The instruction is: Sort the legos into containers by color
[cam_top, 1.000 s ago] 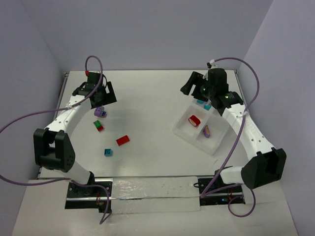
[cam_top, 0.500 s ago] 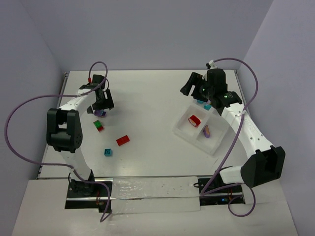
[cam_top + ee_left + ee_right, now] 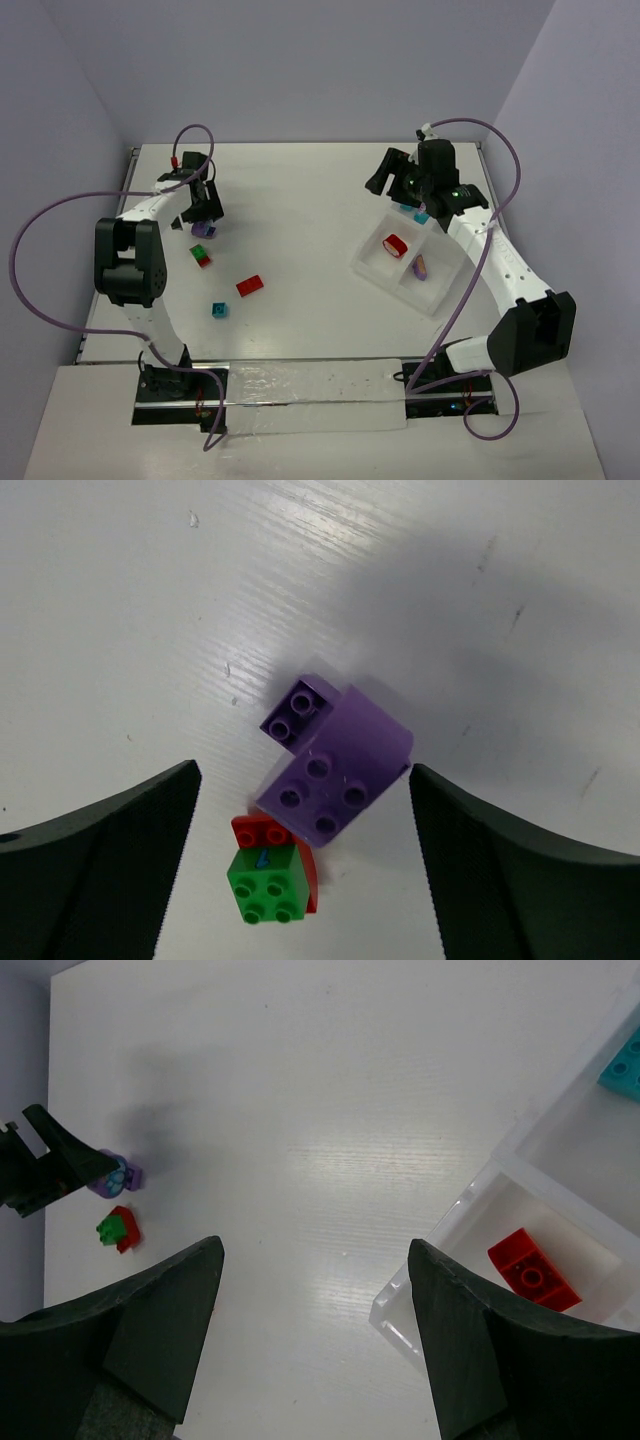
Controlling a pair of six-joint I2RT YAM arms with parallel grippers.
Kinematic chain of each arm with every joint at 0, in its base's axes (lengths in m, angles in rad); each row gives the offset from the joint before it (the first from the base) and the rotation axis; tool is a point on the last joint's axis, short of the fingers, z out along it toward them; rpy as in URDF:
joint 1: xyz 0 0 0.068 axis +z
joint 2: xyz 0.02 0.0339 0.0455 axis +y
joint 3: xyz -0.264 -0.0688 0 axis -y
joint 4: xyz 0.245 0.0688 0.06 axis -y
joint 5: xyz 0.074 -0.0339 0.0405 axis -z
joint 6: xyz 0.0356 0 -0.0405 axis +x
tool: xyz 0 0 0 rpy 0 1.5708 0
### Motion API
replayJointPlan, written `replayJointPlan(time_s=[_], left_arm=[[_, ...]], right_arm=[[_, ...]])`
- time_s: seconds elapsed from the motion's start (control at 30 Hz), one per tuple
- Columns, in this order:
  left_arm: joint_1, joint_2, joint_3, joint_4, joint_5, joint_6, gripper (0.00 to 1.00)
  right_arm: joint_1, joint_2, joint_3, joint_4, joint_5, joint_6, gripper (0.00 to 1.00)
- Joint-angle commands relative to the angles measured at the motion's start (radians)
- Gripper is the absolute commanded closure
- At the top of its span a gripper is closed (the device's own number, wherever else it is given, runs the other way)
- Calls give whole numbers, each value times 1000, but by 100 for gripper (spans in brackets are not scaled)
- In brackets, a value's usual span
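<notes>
- Lower left, top view: teal brick (image 3: 218, 310) alone on table (image 3: 300, 200); long red brick (image 3: 250, 285) just up-right of it.
- Above these: green brick (image 3: 265, 885) stacked on small red brick (image 3: 262, 830), studs up.
- Next up: purple brick (image 3: 335, 770), stepped, studs up, between spread fingers of left gripper (image 3: 303, 767), gap each side.
- Right side: white tray (image 3: 375, 262) holds curved red brick (image 3: 396, 245), purple piece (image 3: 421, 267) and teal tray brick (image 3: 421, 216), each in separate compartment.
- Upper right: right gripper (image 3: 315, 1245) with fingers apart, empty.

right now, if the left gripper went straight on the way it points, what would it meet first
Most likely the purple lego, which sits centred between the open jaws of the left gripper. The green-and-red brick stack lies just off that line. Depth is hard to judge.
</notes>
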Motion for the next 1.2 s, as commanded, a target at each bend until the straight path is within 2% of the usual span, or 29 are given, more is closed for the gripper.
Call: replayJointPlan(time_s=[0.0,0.2,0.27,0.33,0.37,0.47,0.53,0.67,0.77,0.9,1.0,1.07,1.17], left_arm=[[16,20,32,61,42,18,15],[16,18,14,78,76,24,32],[16,6,10,86,97,22,50],[17,-1,9,86,112,20,63],[16,-6,13,83,130,18,78],[16,-23,51,45,171,14,99],[17,-50,82,21,227,9,100],[17,-169,158,21,490,-12,100],[16,-223,167,115,865,-76,100],[15,-262,84,338,1183,-236,100],[13,-259,57,434,1335,-321,100],[11,-246,74,432,1372,-326,100],[5,-211,141,296,1395,-247,100]], right_arm=[[6,-2,60,7,10,-12,18],[7,-5,59,3,16,-10,18],[7,-6,55,7,14,-6,18],[7,-8,53,9,11,-2,18],[7,-9,52,10,10,0,18],[10,-8,54,9,7,1,18],[11,-7,58,5,3,-2,18],[21,14,93,-14,-62,-24,18],[43,44,143,-30,-123,-68,18],[126,82,225,-66,-177,-199,17],[220,75,227,-56,-166,-384,18],[267,52,197,-23,-168,-479,19],[296,-17,84,142,-238,-606,22]])
